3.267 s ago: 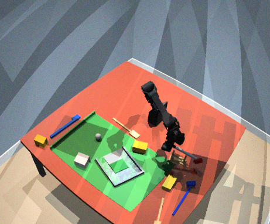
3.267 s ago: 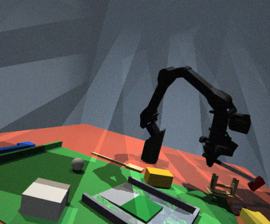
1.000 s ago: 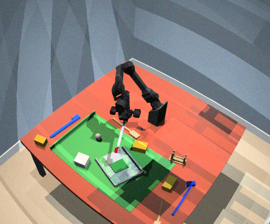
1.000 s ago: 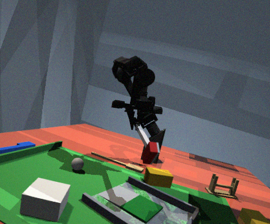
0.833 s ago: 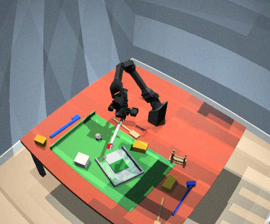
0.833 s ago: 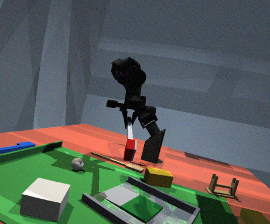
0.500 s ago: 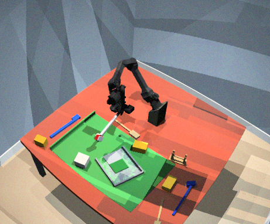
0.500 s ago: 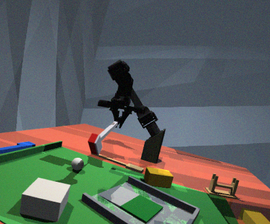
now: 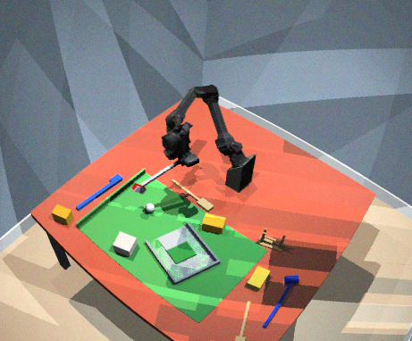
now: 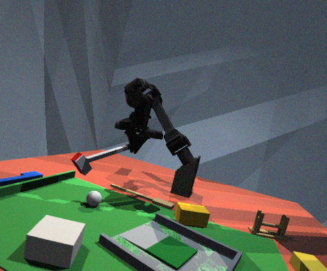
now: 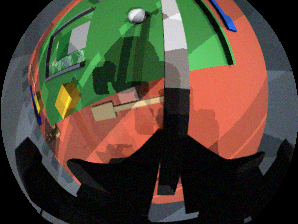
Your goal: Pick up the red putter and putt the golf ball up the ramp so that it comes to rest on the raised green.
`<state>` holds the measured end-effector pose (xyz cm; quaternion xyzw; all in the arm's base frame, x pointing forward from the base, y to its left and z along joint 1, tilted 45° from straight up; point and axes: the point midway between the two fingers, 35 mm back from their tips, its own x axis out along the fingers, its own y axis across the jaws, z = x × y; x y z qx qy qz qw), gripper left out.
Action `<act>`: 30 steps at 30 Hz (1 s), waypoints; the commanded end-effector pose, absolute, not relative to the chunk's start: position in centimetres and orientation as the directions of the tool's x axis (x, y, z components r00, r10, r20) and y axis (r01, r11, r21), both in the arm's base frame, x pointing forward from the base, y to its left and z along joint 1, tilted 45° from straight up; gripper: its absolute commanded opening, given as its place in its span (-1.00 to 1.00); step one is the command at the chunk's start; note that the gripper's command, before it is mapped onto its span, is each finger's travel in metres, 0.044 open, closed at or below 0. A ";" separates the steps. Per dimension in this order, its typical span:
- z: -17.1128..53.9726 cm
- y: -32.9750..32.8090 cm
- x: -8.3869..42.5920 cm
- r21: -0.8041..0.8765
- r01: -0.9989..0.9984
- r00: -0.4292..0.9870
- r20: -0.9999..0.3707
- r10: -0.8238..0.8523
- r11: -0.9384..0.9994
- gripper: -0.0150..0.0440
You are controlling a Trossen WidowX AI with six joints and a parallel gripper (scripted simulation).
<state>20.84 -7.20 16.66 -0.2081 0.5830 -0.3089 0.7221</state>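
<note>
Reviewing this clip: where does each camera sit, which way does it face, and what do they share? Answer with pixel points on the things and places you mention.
Top: high above, angled down at the table (image 9: 327, 187); whole arm and gripper (image 9: 188, 160) (image 10: 133, 147) (image 11: 170, 165) visible.
Exterior: lower, near the white block (image 9: 124, 244) (image 10: 54, 241), looking across the green mat toward the arm; arm and gripper show.
Wrist: on the arm by the gripper, looking past its fingers along the putter (image 9: 159, 175) (image 10: 107, 152) (image 11: 176, 60).
Shared by top and exterior: golf ball (image 9: 149, 208) (image 10: 93, 198) (image 11: 137, 15), white block.
</note>
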 end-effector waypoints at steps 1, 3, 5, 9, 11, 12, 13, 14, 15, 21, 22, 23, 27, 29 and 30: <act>16.7 -7.6 20.3 -0.662 0.233 0.125 -0.706 -0.697 0.712 -0.49; 16.6 -7.7 20.3 -0.662 0.233 0.125 -0.706 -0.697 0.712 -0.49; 16.3 -8.0 20.4 -0.661 0.234 0.125 -0.707 -0.696 0.713 -0.49; 15.4 -8.9 20.6 -0.661 0.234 0.125 -0.707 -0.696 0.713 -0.49; 14.8 -9.5 20.7 -0.661 0.234 0.125 -0.707 -0.696 0.713 -0.49; 14.6 -9.7 20.7 -0.661 0.234 0.125 -0.706 -0.697 0.712 -0.49; 14.3 -10.0 20.8 -0.662 0.234 0.126 -0.706 -0.697 0.712 -0.49; 14.1 -10.2 20.8 -0.663 0.234 0.126 -0.705 -0.698 0.711 -0.49; 14.0 -10.4 20.8 -0.663 0.234 0.126 -0.704 -0.698 0.711 -0.49; 13.8 -10.6 20.8 -0.663 0.235 0.126 -0.705 -0.698 0.711 -0.49; 13.7 -10.7 20.8 -0.663 0.235 0.126 -0.705 -0.698 0.711 -0.49; 13.6 -10.8 20.9 -0.663 0.235 0.126 -0.705 -0.698 0.711 -0.49; 13.1 -11.2 21.0 -0.663 0.235 0.126 -0.705 -0.698 0.711 -0.49; 12.9 -11.5 21.0 -0.663 0.235 0.126 -0.705 -0.698 0.711 -0.49; 12.8 -11.6 21.0 -0.663 0.235 0.126 -0.705 -0.698 0.711 -0.49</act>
